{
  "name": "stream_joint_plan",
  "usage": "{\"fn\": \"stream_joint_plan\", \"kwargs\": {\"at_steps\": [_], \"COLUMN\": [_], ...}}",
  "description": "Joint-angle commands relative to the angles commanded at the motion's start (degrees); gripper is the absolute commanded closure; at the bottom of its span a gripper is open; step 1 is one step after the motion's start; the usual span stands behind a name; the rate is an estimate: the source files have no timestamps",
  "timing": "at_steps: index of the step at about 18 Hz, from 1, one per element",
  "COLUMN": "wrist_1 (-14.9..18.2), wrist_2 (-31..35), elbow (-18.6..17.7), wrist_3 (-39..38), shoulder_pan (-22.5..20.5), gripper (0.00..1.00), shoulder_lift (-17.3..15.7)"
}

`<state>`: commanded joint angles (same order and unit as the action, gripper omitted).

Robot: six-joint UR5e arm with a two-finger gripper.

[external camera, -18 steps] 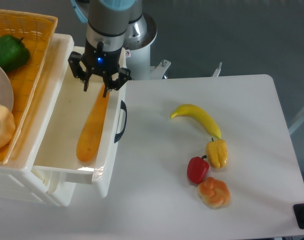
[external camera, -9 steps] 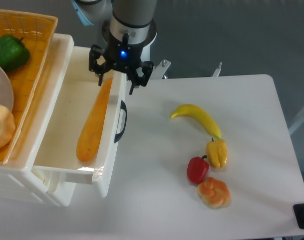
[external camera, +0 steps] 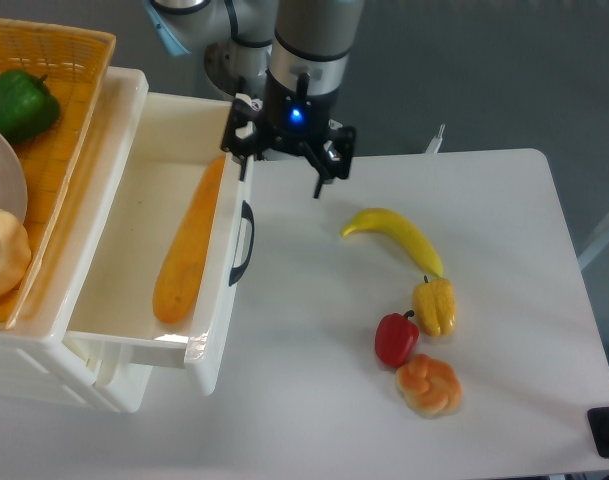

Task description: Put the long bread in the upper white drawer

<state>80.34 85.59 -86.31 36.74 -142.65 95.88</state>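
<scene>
The long bread (external camera: 189, 243), a smooth orange-yellow loaf, lies lengthwise inside the upper white drawer (external camera: 114, 330), leaning along its right wall. The drawer is pulled out, its curved black handle (external camera: 243, 243) on the front panel. My gripper (external camera: 284, 175) hangs open and empty above the table, just right of the drawer's far right corner, apart from the bread.
A yellow banana (external camera: 396, 233), a yellow pepper (external camera: 435, 306), a red pepper (external camera: 396, 339) and a knotted bun (external camera: 429, 385) lie on the white table (external camera: 504, 250). A woven orange basket (external camera: 59, 60) with a green pepper (external camera: 20, 103) sits at top left.
My gripper has moved right, from over the drawer and the bread's far end to over the table beside the drawer. The bread stays in the drawer.
</scene>
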Motion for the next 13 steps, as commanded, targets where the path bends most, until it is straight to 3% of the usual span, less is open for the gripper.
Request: {"fn": "stream_joint_plan", "kwargs": {"at_steps": [7, 13], "wrist_1": [-2.47, -5.11], "wrist_2": [4.84, 6.35], "elbow": [0.26, -0.17], "wrist_3": [9.40, 9.93], "shoulder_pan": [-1.49, -1.50], "gripper": [0.00, 0.00], "shoulder_lift": [3.69, 6.68]}}
